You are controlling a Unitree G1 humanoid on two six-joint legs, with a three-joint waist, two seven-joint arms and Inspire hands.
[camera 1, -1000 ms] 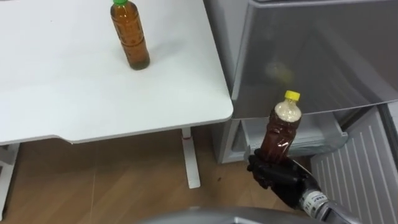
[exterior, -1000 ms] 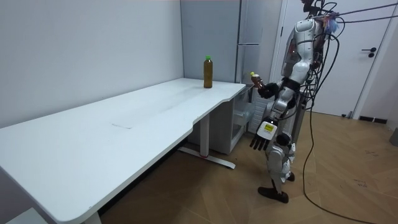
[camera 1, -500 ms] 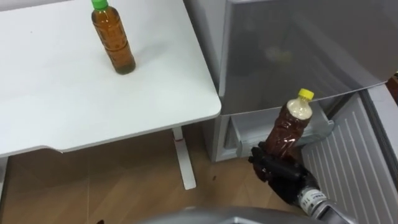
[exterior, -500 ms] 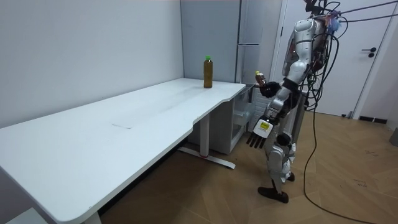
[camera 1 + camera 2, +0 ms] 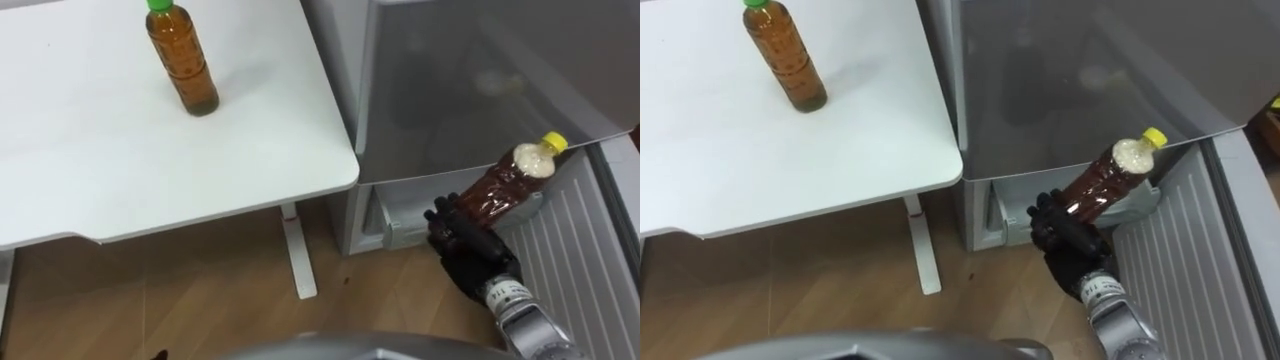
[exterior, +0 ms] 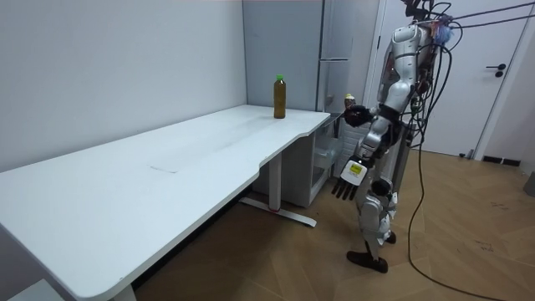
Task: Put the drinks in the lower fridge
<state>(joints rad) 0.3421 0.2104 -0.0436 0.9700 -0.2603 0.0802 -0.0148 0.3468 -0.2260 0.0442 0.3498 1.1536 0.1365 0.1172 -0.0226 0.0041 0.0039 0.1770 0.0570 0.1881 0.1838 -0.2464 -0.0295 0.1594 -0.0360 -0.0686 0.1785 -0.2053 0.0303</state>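
A brown drink bottle with a yellow cap (image 5: 505, 185) is tilted, its cap pointing up and to the right, in front of the lower fridge's open compartment (image 5: 400, 205). My right hand (image 5: 468, 245) is shut on its lower half. A second brown bottle with a green cap (image 5: 181, 60) stands upright on the white table (image 5: 100, 170), far to the left of my hand. In the room view I stand by the fridge (image 6: 334, 50) at the table's end, the held bottle (image 6: 350, 104) raised, and my left hand (image 6: 344, 188) hangs open beside my thigh.
The grey upper fridge door (image 5: 480, 80) is closed above the held bottle. The lower door (image 5: 580, 250), ribbed white inside, stands swung open at the right. The table's corner and leg (image 5: 292, 250) lie left of the fridge, over wooden floor.
My right hand has moved right toward the fridge opening and tipped the yellow-capped bottle from near upright to leaning right. The camera shifted early on; the green-capped bottle has stayed put.
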